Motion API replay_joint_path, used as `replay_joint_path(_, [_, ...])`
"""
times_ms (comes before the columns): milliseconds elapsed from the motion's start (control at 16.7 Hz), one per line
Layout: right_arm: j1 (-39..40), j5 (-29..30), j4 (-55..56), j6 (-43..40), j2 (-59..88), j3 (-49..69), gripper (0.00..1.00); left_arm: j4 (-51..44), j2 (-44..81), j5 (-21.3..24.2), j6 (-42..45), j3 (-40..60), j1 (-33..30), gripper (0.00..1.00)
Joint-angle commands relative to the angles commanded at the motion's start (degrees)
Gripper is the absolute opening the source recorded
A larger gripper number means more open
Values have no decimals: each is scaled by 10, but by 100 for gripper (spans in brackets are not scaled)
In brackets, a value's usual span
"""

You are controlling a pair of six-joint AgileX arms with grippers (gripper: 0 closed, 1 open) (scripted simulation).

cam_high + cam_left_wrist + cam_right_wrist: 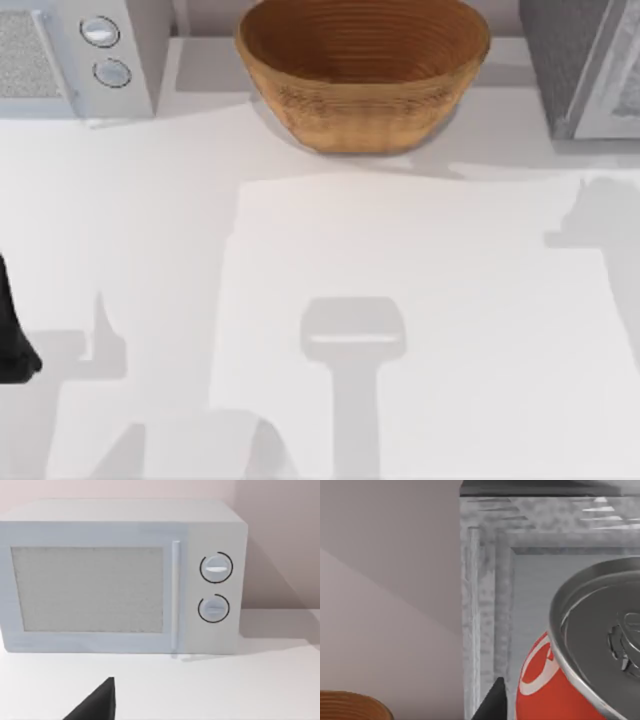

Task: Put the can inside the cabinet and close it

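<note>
Red can (545, 690) before one grey cabinet (485, 605), one basket (362, 70), one microwave (120, 575), end effectors' state unclear

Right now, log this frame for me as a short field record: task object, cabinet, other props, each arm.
can: red with a silver top, close before the right wrist camera
cabinet: grey, at the table's far right corner, right behind the can
basket: wicker, far centre of table
microwave: white, door shut, two dials, far left corner
left arm: dark part at the table's left edge, parked
right gripper: dark fingertip beside the can; grip unclear
</note>
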Motion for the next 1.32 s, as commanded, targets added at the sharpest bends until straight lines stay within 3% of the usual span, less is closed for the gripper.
replay_joint_path(600, [44, 47, -101, 4, 316, 416, 0, 0, 0, 0, 0, 0, 0, 100])
replay_joint_path(1320, [45, 51, -123, 5, 385, 507, 0, 0, 0, 0, 0, 0, 0, 100])
